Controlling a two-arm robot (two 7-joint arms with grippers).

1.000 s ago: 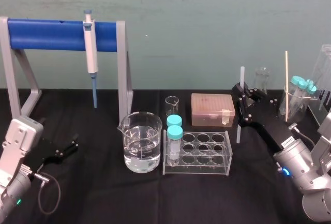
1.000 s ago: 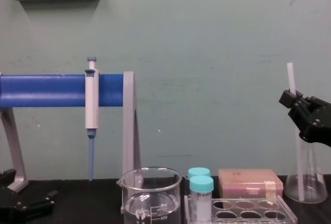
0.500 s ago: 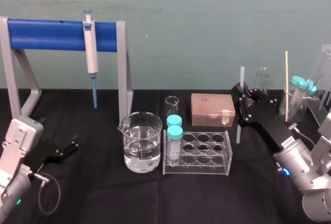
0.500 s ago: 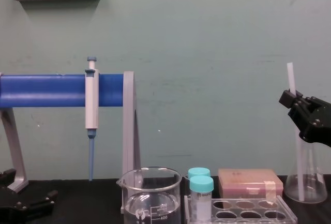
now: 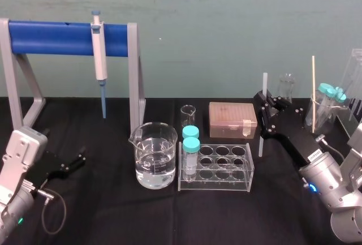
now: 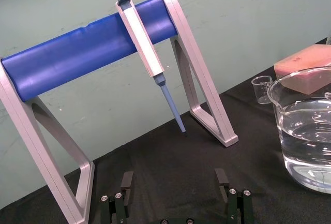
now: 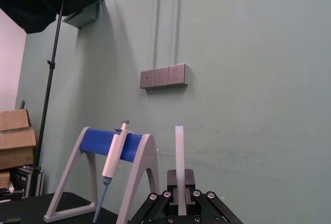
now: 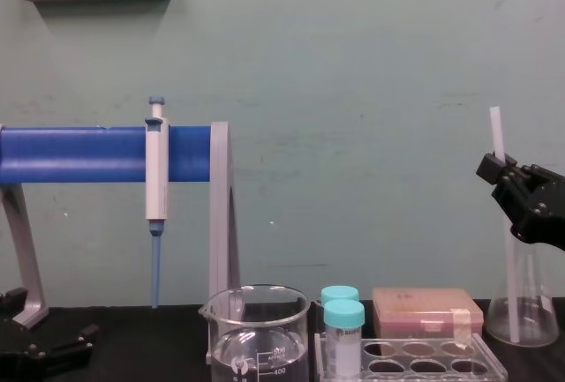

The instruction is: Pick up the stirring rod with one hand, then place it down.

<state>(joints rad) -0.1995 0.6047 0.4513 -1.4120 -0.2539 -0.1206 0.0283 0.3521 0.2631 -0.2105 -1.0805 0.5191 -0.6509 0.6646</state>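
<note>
- The right claw (image 5: 268,114) is clamping the stirring rod (image 5: 261,143) by its upper part, holding it upright just right of the tube rack (image 5: 218,168), its lower tip hanging near the surface (image 5: 113,211).
- Placing it is probably calling for lowering and tipping it flat.
- The left claw (image 5: 69,163) is lying parked far left, fingers apart.

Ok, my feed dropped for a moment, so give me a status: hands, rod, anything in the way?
Right hand shut on stirring rod, rod upright. Left hand open, parked low at left. Tube rack close beside rod's lower end.
</note>
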